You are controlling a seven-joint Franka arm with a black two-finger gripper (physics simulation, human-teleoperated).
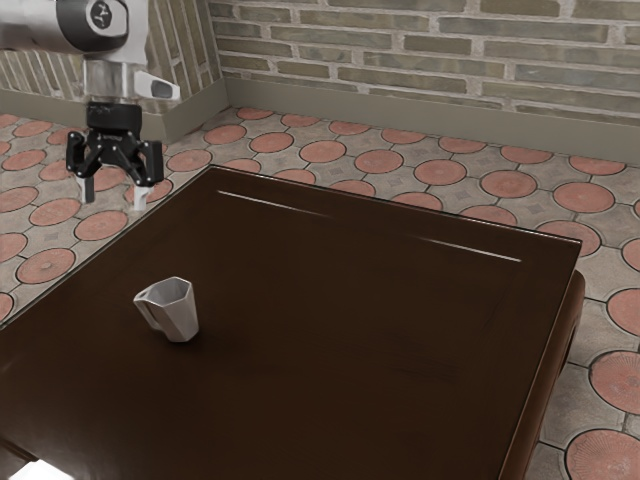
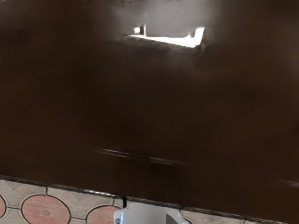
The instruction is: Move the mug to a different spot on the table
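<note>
A pale grey faceted mug (image 1: 172, 307) stands upright on the dark brown table (image 1: 380, 320), toward the exterior view's left, its handle pointing to that left. My gripper (image 1: 113, 194) hangs high in the upper left, over the table's far left edge, well apart from the mug. Its fingers (image 1: 139, 192) are spread open and hold nothing. The wrist view looks down on the dark tabletop (image 2: 149, 107) and its edge, with a bright reflection on the surface.
The table stands on a floor of round red tiles (image 1: 440, 170), with a brick wall (image 1: 430, 50) behind. The table's right edge (image 1: 560, 330) drops off to the floor. A white object (image 1: 40, 468) peeks in at the lower left corner.
</note>
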